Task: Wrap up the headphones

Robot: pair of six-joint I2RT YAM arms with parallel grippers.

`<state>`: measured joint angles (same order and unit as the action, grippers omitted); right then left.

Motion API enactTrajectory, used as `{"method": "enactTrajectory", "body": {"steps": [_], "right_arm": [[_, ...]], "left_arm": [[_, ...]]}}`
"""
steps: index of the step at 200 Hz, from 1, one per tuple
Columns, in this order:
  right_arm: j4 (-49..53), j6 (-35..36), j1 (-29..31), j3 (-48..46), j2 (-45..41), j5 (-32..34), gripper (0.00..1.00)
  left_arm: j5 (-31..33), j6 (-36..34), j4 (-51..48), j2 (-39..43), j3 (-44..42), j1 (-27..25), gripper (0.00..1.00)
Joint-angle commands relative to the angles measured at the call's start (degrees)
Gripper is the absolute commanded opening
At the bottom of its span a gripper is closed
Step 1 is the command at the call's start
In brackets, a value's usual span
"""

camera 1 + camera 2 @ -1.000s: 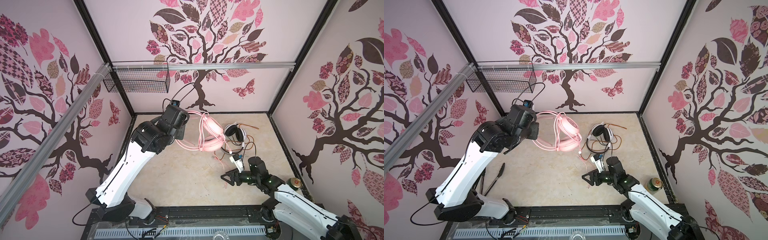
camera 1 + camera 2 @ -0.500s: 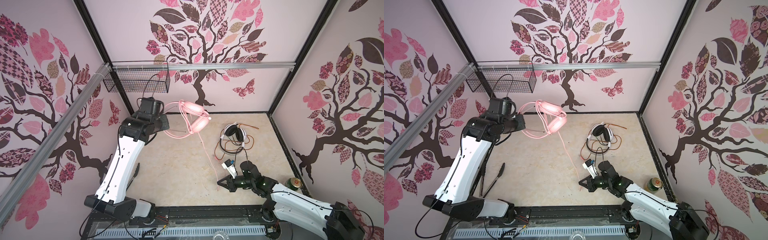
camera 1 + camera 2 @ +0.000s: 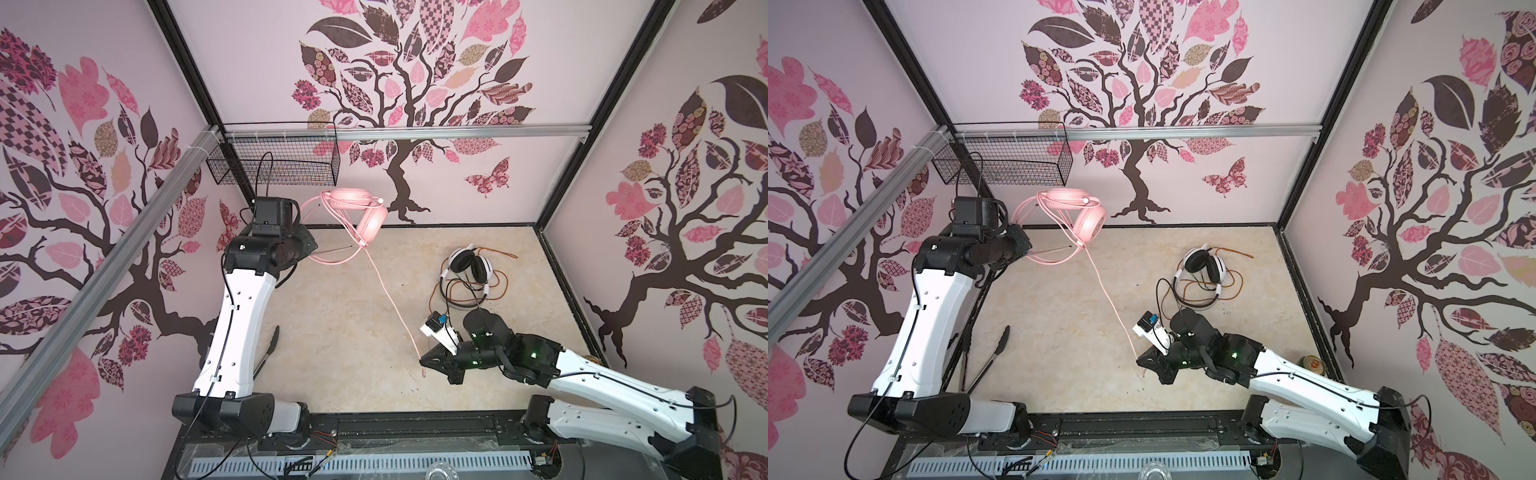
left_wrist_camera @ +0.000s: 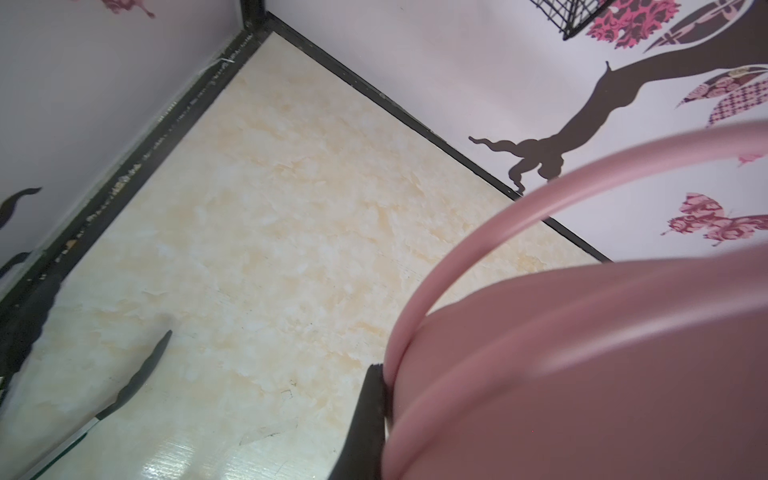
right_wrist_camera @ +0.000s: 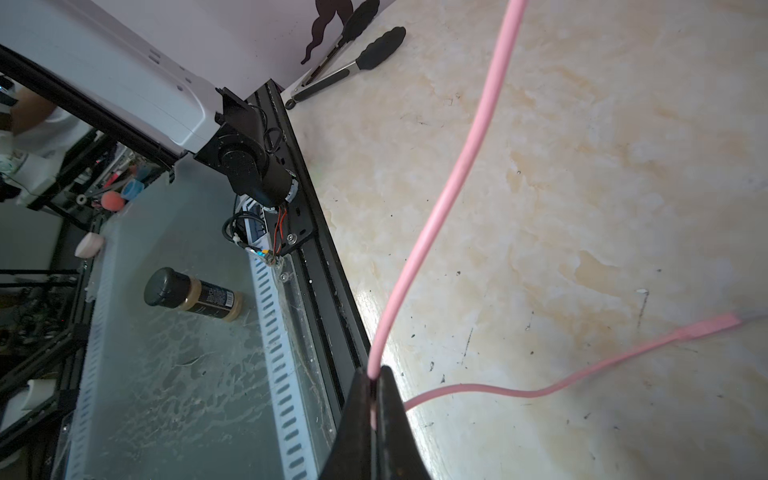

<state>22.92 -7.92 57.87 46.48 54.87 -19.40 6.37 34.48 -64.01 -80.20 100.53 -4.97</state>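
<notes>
The right gripper (image 5: 376,374), low at the near right, pinches the pink cable (image 3: 390,299) close to its plug end. The left gripper (image 3: 332,250), raised at the far left, is clamped on the pink headset (image 3: 365,212). The cable runs straight between them, so winding seems in hand. The next move calls for looping it round the headset without slack. Counted: 2 headsets, 2 cables. The white-and-black headset (image 3: 471,266) lies far right, its orange-red cable (image 3: 500,286) loose.

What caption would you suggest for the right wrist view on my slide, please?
Right gripper shut on the pink cable near its loose plug end, over the marble-patterned table.
</notes>
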Motion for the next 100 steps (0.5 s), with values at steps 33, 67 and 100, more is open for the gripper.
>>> {"method": "enactTrajectory", "body": {"steps": [33,67,100], "right_arm": [[17.8,7.3,1.0,14.8,-1.8,13.8,0.0],[24.2,12.0,1.1,26.7,3.2,23.8,0.0],[25.1,17.7,1.0,35.8,6.8,35.4,0.0]], "left_arm": [[22.2,1.5,-3.5,-3.1,0.3,-2.6,0.0],[40.6,-0.9,-8.2,-5.3,-0.5,-14.0,0.0],[55.1,-3.0,-11.8,-7.3,-2.9,-23.4,0.0]]}}
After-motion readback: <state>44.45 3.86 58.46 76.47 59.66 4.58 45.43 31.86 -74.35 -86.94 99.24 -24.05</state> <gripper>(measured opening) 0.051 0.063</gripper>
